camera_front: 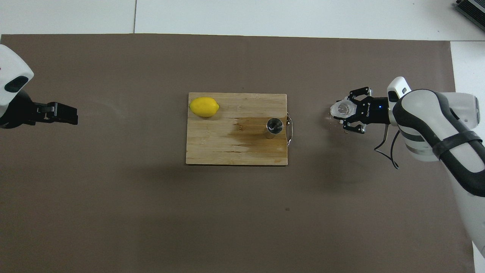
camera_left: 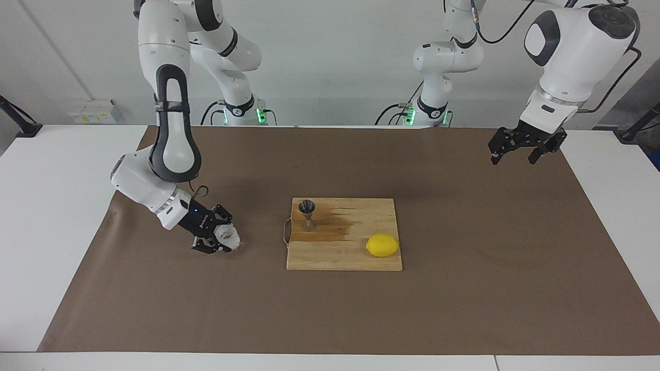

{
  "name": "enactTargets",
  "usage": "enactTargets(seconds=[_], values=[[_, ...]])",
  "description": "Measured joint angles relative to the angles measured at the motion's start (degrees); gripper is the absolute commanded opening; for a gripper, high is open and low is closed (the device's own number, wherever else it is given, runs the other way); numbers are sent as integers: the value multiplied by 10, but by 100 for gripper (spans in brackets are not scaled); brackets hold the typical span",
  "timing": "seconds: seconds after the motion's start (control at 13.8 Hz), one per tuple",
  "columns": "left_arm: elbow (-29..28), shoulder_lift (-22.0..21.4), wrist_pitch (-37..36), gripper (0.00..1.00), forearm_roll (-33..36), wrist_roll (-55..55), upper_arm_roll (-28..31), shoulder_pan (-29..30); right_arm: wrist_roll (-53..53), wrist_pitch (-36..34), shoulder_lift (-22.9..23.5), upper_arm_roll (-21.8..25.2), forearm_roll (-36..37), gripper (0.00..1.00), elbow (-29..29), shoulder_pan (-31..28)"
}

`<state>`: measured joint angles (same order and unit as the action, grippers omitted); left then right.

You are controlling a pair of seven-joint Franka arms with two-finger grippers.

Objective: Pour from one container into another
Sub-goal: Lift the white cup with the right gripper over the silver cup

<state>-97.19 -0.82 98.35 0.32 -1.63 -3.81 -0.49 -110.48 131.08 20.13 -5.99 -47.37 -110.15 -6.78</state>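
step in hand: the grasp. the right hand (camera_left: 214, 238) is low over the brown mat toward the right arm's end of the desk (camera_left: 62, 154), its fingers closed around the faceted glass cup (camera_left: 227, 238).
cup: between the right hand's fingers, at or just above the mat; whether it has lifted clear i cannot tell.
jigger: the steel jigger (camera_left: 307, 213) stands upright on the cutting board (camera_left: 356, 257), well apart from the right hand, at the board's edge nearest that hand, on a damp dark patch.
lemon: the lemon (camera_left: 382, 245) lies on the same board, farther from the right hand than the jigger.
left hand: the left hand (camera_left: 522, 146) waits, open and empty, raised over the mat's other end.
next move, as i judge it: lift the cup level, carry it over the jigger's narrow mouth, then tip slowly; the target is small and light.
facing view gives: how low the right hand sits and the jigger's hourglass shape.
overhead view gives: the open mouths of cup (camera_front: 343, 110) and jigger (camera_front: 274, 126), and the board's metal handle (camera_front: 290, 129) facing the right hand (camera_front: 350, 113).
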Motion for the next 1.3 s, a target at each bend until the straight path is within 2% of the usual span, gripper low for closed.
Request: enactTargets(seconds=[0.14,0.36,0.65,1.3], values=[[0,0,0,100,0,0,0,0,131,-22,-39,-1,71,38,7,29],[0,0,0,100,0,0,0,0,263,-43,-72,-2,128,38,14,74],[0,0,0,100,0,0,0,0,383,-43,-78,-2,254,38,22,122],[0,0,0,100,0,0,0,0,563,-43,-78,-2,477,37,52,206]])
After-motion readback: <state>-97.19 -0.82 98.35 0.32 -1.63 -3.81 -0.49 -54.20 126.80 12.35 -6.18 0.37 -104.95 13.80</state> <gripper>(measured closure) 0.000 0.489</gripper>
